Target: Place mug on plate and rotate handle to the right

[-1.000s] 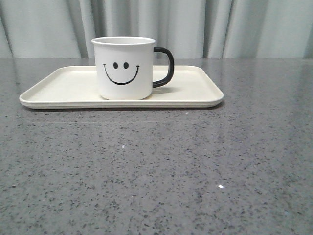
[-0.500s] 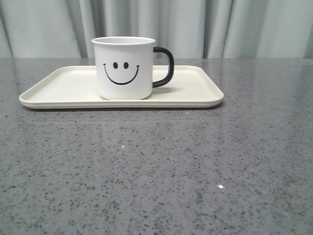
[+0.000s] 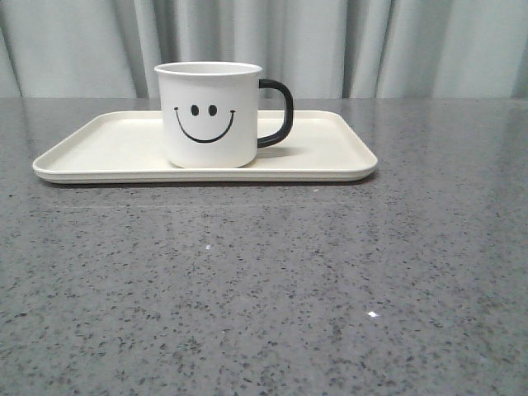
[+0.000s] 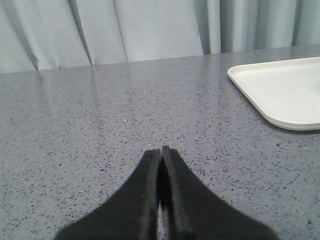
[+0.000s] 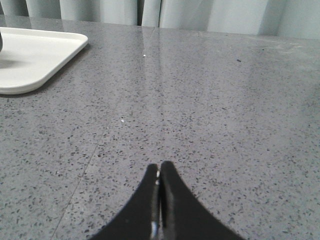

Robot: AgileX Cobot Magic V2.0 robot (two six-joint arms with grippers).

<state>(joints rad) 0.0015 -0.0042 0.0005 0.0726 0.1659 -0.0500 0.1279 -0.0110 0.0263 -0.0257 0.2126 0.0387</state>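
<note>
On the speckled grey table (image 3: 272, 280), the cream plate (image 3: 330, 153) carries the upright smiley mug (image 3: 210, 115), its black handle (image 3: 279, 113) at three o'clock. Both end effectors, left (image 4: 160, 156) and right (image 5: 159, 172), sit together, empty, well apart; the task looks complete, with no further move needed.

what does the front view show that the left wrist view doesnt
Only the front view shows the mug, upright on the plate with its handle pointing right. Only the left wrist view shows the left gripper, fingers closed together and holding nothing, above the table. Both show the plate, the grey speckled table and the curtain behind.
</note>
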